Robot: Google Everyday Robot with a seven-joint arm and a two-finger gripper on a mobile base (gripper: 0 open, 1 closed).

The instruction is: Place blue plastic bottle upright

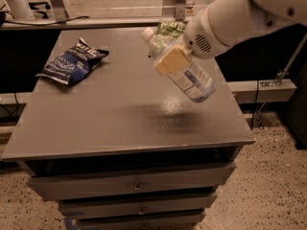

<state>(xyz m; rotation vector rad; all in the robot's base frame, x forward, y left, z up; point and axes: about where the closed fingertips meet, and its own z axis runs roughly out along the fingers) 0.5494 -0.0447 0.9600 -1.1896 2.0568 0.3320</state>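
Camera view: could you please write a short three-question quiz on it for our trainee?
1. True or false: the blue plastic bottle stands upright on the table.
2. Where is the hand? A) gripping the bottle, in the air over the table's right part; B) lying open on the tabletop; C) inside a drawer.
3. What lies at the table's left rear?

Key
1. False: it is held tilted, clear of the surface, cap toward the upper left.
2. A.
3. The dark blue chip bag.
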